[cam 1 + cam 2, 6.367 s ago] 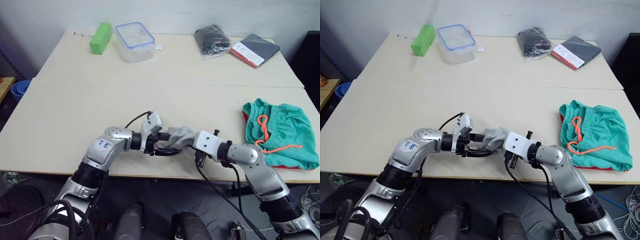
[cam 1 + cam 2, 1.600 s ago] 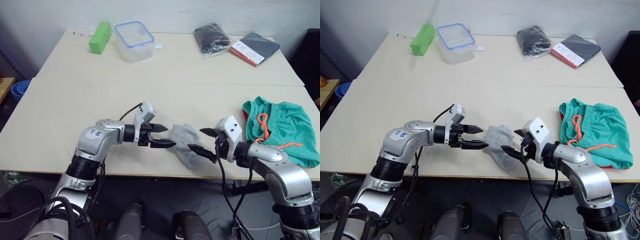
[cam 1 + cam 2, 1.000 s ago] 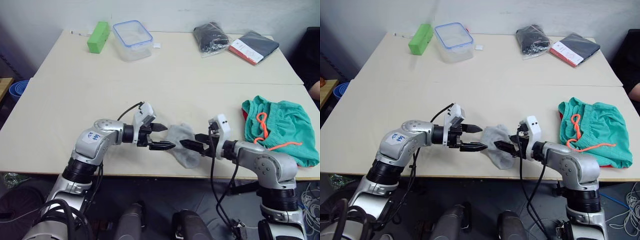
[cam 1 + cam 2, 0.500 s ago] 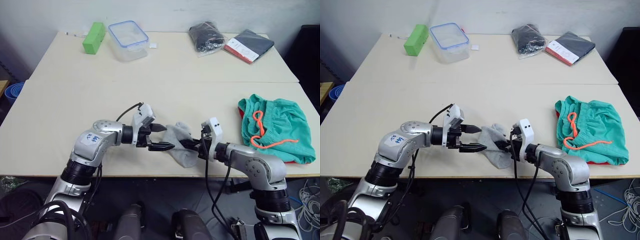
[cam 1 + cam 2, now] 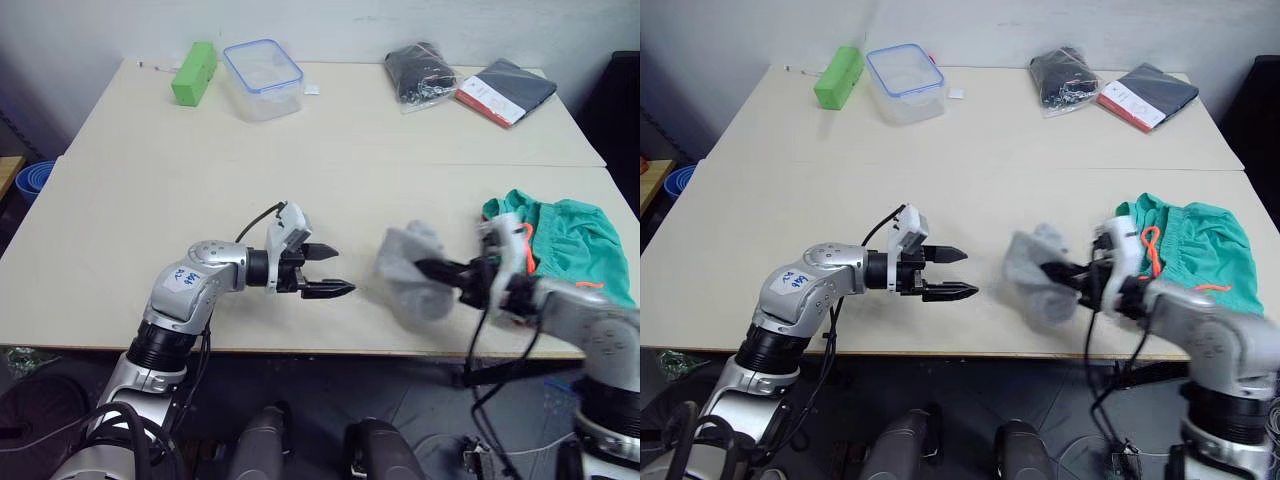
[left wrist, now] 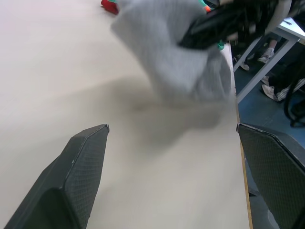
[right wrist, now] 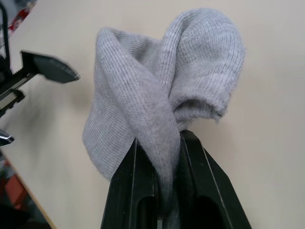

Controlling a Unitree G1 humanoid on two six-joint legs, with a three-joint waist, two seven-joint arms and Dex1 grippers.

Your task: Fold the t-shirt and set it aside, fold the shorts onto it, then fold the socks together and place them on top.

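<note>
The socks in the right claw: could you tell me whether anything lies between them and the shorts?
Nothing visible does. The socks, pinched in the right claw, hang just left of the shorts, with bare table between.

Blurred: socks [image 5: 415, 272] and right gripper [image 5: 432, 268] pinching them. Hidden beside that gripper: nearly all of the t-shirt under the shorts [image 5: 573, 240]. Cut off by the frame: part of the right arm.

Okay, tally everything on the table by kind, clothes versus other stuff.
Clothes: 3 – socks, shorts, t-shirt
Boxes: 2 – green block, clear tub
Packets: 2 – black bag, dark pack
Total: 7
</note>
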